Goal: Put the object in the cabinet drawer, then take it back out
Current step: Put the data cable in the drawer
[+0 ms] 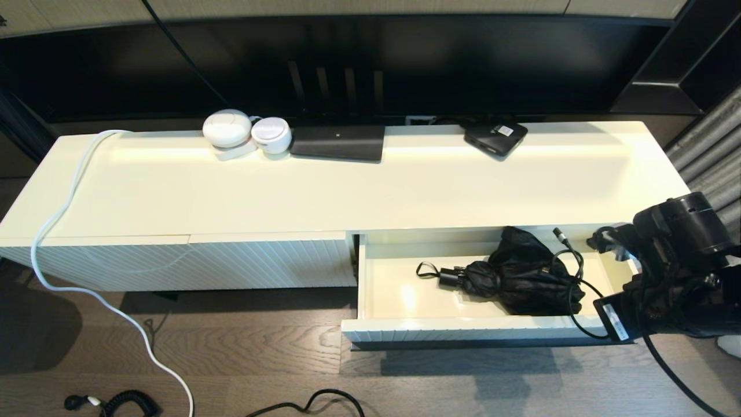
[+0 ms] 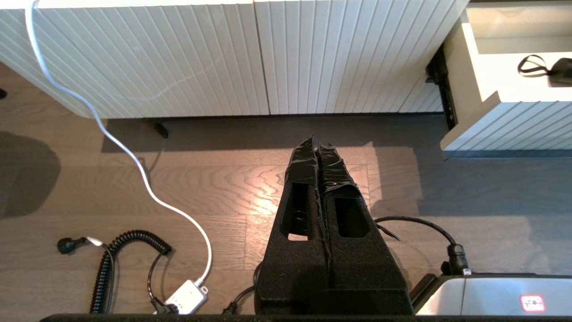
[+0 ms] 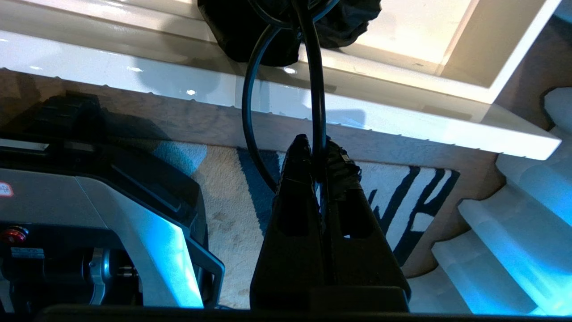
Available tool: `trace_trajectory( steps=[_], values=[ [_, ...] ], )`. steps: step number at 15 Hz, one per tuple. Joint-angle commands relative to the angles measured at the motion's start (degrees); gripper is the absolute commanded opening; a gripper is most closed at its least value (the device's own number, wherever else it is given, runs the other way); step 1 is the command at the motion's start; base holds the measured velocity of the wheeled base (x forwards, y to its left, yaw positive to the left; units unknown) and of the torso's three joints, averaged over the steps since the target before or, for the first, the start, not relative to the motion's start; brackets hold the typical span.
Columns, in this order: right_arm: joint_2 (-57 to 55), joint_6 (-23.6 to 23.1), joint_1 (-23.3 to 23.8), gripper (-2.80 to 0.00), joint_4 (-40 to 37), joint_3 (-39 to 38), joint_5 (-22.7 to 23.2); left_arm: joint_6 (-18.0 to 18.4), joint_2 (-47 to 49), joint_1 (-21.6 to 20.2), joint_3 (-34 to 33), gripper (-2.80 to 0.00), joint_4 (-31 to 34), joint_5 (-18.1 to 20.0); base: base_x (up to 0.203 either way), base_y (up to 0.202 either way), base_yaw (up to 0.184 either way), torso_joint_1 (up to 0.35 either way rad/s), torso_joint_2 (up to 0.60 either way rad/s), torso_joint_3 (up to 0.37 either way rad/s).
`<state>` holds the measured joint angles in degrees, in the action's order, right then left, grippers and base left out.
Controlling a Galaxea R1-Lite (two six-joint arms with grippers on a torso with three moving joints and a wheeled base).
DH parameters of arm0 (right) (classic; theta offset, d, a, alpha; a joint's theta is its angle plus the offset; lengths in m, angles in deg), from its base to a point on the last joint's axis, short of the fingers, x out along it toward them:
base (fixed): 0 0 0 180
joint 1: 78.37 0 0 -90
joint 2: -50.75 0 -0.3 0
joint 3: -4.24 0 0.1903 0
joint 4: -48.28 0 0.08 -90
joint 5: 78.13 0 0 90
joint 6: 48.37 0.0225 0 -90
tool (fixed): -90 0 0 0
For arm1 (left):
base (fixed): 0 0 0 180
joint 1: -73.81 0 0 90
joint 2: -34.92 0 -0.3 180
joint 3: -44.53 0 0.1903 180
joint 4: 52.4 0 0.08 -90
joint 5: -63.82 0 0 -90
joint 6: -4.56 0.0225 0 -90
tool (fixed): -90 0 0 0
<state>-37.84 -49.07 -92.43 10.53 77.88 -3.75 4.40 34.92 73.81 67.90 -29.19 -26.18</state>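
Observation:
The cabinet drawer (image 1: 463, 335) stands pulled out at the right of the low white cabinet, its cream inside (image 3: 415, 31) showing. A folded black umbrella (image 1: 521, 278) lies in it, wrist strap (image 2: 529, 65) toward the left. My right gripper (image 3: 318, 143) is shut, low in front of the drawer's front (image 3: 402, 120) near its right end. A black cable (image 3: 313, 89) is pinched between its tips. My left gripper (image 2: 316, 143) is shut and empty above the wooden floor, in front of the vertically ribbed panel (image 2: 178, 58).
A white cord (image 1: 63, 220) hangs from the cabinet top to the floor and ends at a small white box (image 2: 185, 295). Two round white devices (image 1: 246, 133), a black stand (image 1: 338, 142) and a black box (image 1: 495, 138) sit at the back edge. A patterned rug (image 3: 402, 201) lies under the right arm.

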Motion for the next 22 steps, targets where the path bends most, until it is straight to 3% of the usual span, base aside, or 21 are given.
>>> trace_trajectory(
  steps=[1,22],
  values=[
    [-1.86,0.35,-0.09,-2.8,-0.09,-0.64,-0.07,-0.02,0.0,0.0,0.0,-2.8,-0.02,0.0,0.0,0.0,0.0,0.0,0.0,0.0],
    [-15.07,0.87,0.29,-2.8,-0.2,15.91,-0.19,-0.02,0.0,0.0,-0.08,-2.8,-0.02,0.0,0.0,0.0,0.0,0.0,0.0,0.0]
  ],
)
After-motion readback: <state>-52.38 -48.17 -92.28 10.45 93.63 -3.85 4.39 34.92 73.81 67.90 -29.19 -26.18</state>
